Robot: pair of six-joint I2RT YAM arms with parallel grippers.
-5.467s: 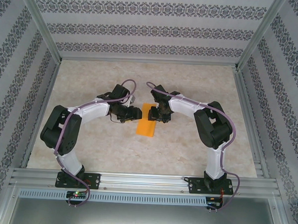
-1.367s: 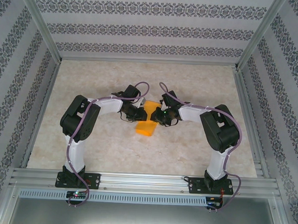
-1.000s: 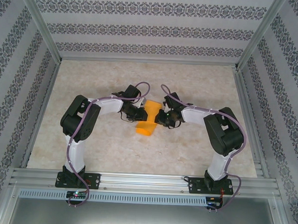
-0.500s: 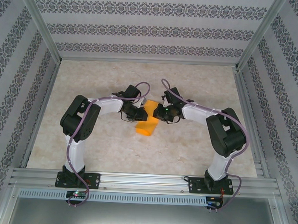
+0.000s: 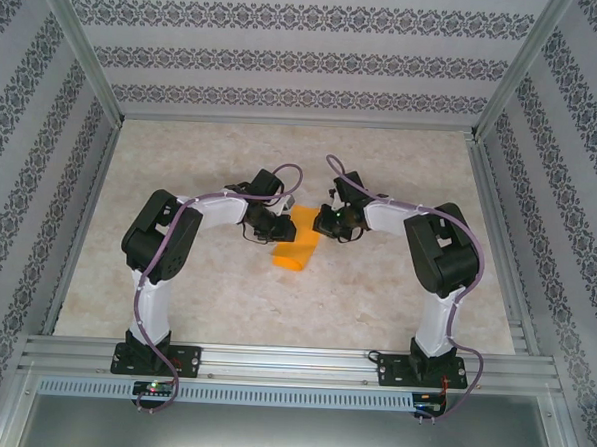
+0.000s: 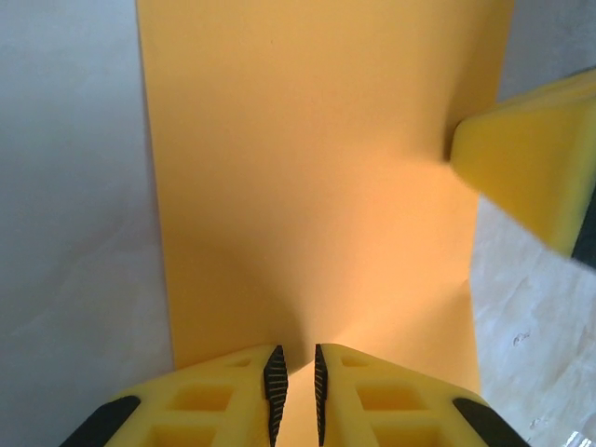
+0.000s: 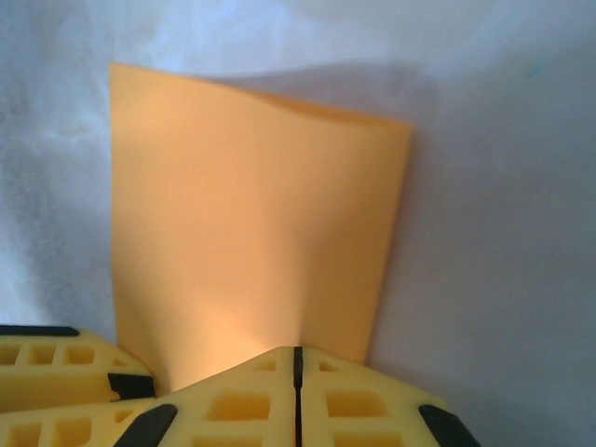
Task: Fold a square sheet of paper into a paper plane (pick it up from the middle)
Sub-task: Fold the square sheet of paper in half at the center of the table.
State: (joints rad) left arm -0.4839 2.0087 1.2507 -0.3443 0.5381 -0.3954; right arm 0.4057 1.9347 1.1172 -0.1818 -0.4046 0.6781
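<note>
The square sheet of paper [image 5: 295, 249] is plain orange-yellow and lies at mid table between my two grippers, longer front to back than wide. My left gripper [image 5: 276, 227] is at its left edge. In the left wrist view the paper [image 6: 307, 186] runs under that gripper [image 6: 295, 372], whose jaws stand a narrow gap apart with orange showing between them. My right gripper [image 5: 324, 223] is at the sheet's far right edge. Seen from the right wrist, that gripper [image 7: 298, 358] is shut on the near edge of the paper [image 7: 251, 214], which bows up slightly. No paper plane shape is formed.
The marbled tabletop [image 5: 395, 289] has free room on all sides of the sheet. Patterned walls enclose it, with an aluminium rail [image 5: 291, 363] along the near edge. One right finger [image 6: 531, 158] touches the sheet's edge in the left wrist view.
My right gripper has moved toward the far end of the sheet's right edge and closed its jaws there. The sheet's far right part shifted with it. The left arm moved down and inward.
</note>
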